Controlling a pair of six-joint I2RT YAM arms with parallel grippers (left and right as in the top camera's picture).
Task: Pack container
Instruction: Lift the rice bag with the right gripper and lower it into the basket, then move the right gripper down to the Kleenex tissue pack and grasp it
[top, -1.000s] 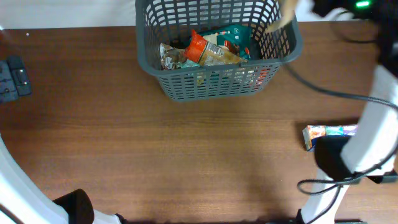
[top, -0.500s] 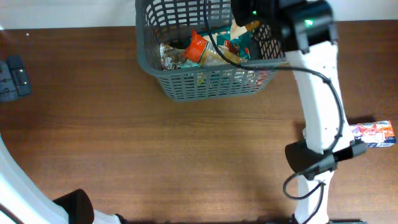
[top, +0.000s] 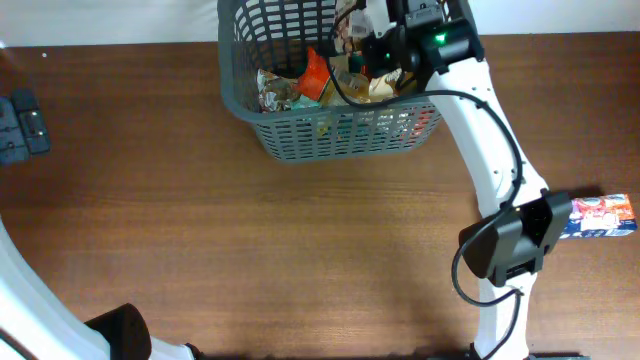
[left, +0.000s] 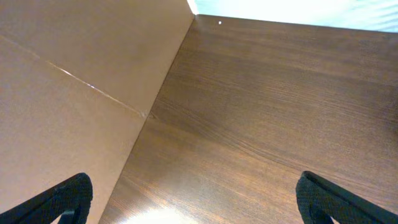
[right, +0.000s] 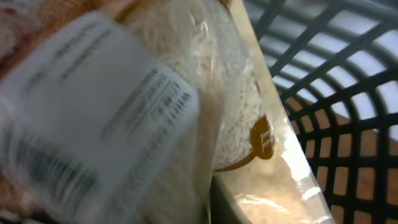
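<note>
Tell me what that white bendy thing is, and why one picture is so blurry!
It is a robot arm filling the grey basket. The wide picture looks down from above the brown table. The other two come from little cameras on each wrist. The right claw is over the basket, so its camera is very close to a clear packet; whether it grips it, I cannot tell. The left claw is open over bare wood. One colourful packet waits on the table.
</note>
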